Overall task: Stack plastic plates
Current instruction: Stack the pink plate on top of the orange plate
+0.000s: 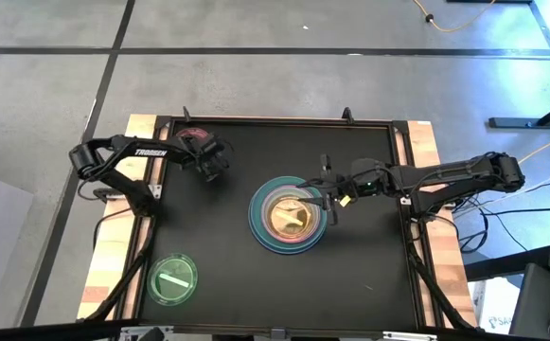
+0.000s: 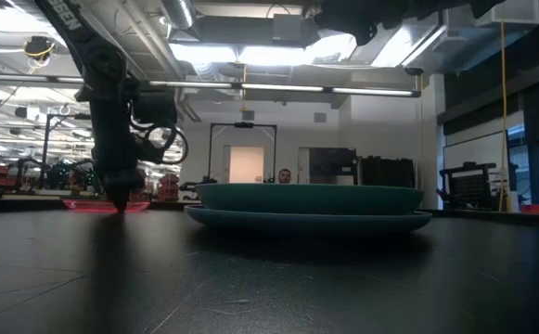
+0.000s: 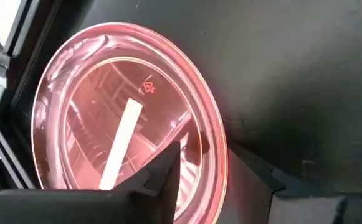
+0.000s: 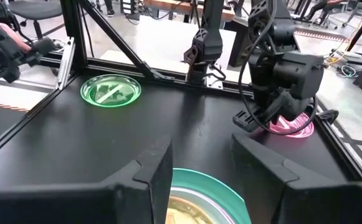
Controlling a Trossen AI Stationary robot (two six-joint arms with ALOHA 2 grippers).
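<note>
L gripper (image 3: 196,177) astride pink dish (image 3: 128,162) rim, unclenched | R gripper (image 4: 199,168) released over stack (image 1: 289,216) | green dish (image 1: 173,279) hidden low view

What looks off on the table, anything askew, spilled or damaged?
Nothing stands out. The stack of plates sits flat mid-table, green dish lies flat near the front left corner, pink dish lies flat under the left gripper. The right gripper is open above the stack. No spills or damage visible.

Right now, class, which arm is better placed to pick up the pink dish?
The left. Its claw sits open over the pink dish rim, while the right claw hangs open at the central stack.
</note>
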